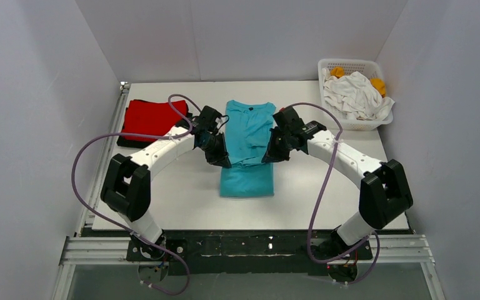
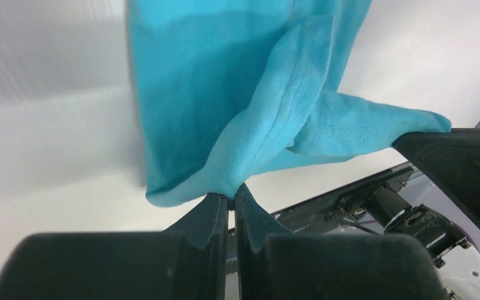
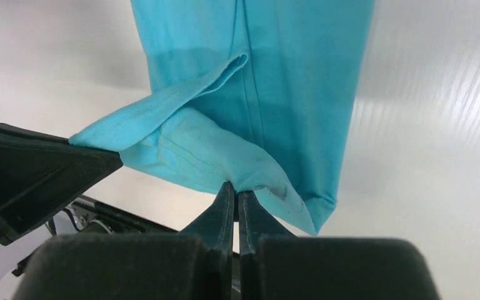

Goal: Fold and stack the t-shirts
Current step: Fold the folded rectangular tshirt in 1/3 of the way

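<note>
A lab booth: plain white walls [image 1: 237,37] enclose a table [image 1: 181,200] on aluminium framing [image 1: 97,251].

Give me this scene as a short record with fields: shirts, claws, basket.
blue shirt: centre, collar at far end, pinched at both sides
left claw: shut on blue shirt's left side
right claw: shut on blue shirt's right side
red shirt: folded, far left, on black shirt
basket: far right, holds white cloth and orange cloth

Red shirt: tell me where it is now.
In the top view, the red shirt lies folded on the table, at its far-left corner, left of the turquoise shirt.
</note>
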You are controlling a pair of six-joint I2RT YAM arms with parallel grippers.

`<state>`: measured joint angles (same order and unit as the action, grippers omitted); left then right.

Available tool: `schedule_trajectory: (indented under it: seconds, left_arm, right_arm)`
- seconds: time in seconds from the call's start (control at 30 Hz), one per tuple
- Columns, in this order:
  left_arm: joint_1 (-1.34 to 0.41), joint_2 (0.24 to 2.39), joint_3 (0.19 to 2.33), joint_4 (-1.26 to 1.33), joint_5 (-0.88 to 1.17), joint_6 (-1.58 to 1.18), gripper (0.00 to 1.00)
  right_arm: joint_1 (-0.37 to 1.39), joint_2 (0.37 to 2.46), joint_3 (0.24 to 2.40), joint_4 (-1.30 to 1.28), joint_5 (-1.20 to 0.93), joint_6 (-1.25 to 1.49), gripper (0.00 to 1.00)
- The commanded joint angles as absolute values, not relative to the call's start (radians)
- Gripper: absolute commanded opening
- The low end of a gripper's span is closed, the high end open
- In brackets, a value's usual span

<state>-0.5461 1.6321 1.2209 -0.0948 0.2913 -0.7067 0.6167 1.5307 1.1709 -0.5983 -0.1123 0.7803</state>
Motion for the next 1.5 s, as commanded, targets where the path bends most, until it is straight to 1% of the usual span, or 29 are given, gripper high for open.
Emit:
schedule_trajectory:
  seconds: [0.0, 0.13, 0.27, 0.43, 0.67, 0.7, 0.73, 0.77, 0.8, 0.83, 0.87, 0.93, 0.97, 1.03, 1.1, 1.2, 1.33, 1.47]
  left_arm:
    - [-0.506, 1.710, 1.313, -0.237, 0.280, -0.617, 0.00]
    - [-0.485, 1.802, 1.396, -0.289, 0.280, -0.586, 0.00]
    - [-0.479, 1.857, 1.427, -0.252, 0.289, -0.579, 0.00]
    - [-0.476, 1.912, 1.479, -0.266, 0.243, -0.563, 0.00]
    - [-0.458, 2.009, 1.589, -0.332, 0.159, -0.547, 0.02]
    - [-0.455, 2.023, 1.597, -0.324, 0.153, -0.549, 0.22]
    - [-0.448, 2.028, 1.612, -0.313, 0.174, -0.539, 0.34]
    - [-0.437, 2.014, 1.657, -0.307, 0.211, -0.529, 0.92]
    - [-0.436, 1.996, 1.699, -0.323, 0.235, -0.525, 0.98]
    - [-0.436, 1.937, 1.702, -0.332, 0.266, -0.535, 0.98]
    - [-0.436, 1.883, 1.633, -0.323, 0.272, -0.545, 0.98]
    - [-0.436, 1.741, 1.438, -0.295, 0.270, -0.573, 0.98]
    - [-0.437, 1.674, 1.293, -0.277, 0.290, -0.603, 0.98]
    - [-0.439, 1.611, 1.176, -0.250, 0.312, -0.654, 0.98]
    - [-0.443, 1.541, 1.074, -0.219, 0.320, -0.692, 0.98]
    - [-0.453, 1.432, 0.955, -0.207, 0.324, -0.733, 0.98]
    - [-0.465, 1.259, 0.796, -0.211, 0.271, -0.784, 0.98]
    - [-0.465, 1.103, 0.706, -0.270, 0.201, -0.787, 0.98]
  right_arm:
    - [0.584, 1.612, 1.255, -0.593, -0.077, 0.736, 0.01]
    - [0.561, 1.658, 1.287, -0.604, -0.054, 0.734, 0.01]
    - [0.550, 1.661, 1.263, -0.554, 0.032, 0.731, 0.01]
    - [0.518, 1.697, 1.271, -0.487, 0.016, 0.716, 0.01]
    - [0.492, 1.860, 1.374, -0.470, 0.008, 0.670, 0.01]
    - [0.487, 1.880, 1.403, -0.473, 0.008, 0.659, 0.18]
    - [0.483, 1.891, 1.429, -0.488, 0.008, 0.651, 0.28]
    - [0.479, 1.882, 1.471, -0.518, 0.014, 0.646, 0.56]
    - [0.479, 1.854, 1.456, -0.510, 0.013, 0.651, 0.73]
    - [0.480, 1.775, 1.401, -0.479, 0.008, 0.662, 0.79]
    - [0.480, 1.701, 1.316, -0.417, -0.042, 0.669, 0.81]
    - [0.481, 1.595, 1.163, -0.361, -0.133, 0.674, 0.83]
    - [0.494, 1.528, 1.057, -0.307, -0.166, 0.682, 0.83]
    - [0.520, 1.488, 1.016, -0.239, -0.212, 0.667, 0.83]
    - [0.555, 1.502, 1.041, -0.225, -0.251, 0.635, 0.84]
    - [0.592, 1.580, 1.092, -0.199, -0.301, 0.634, 0.84]
    - [0.607, 1.740, 1.204, -0.174, -0.327, 0.640, 0.84]
    - [0.606, 1.899, 1.359, -0.184, -0.327, 0.631, 0.84]
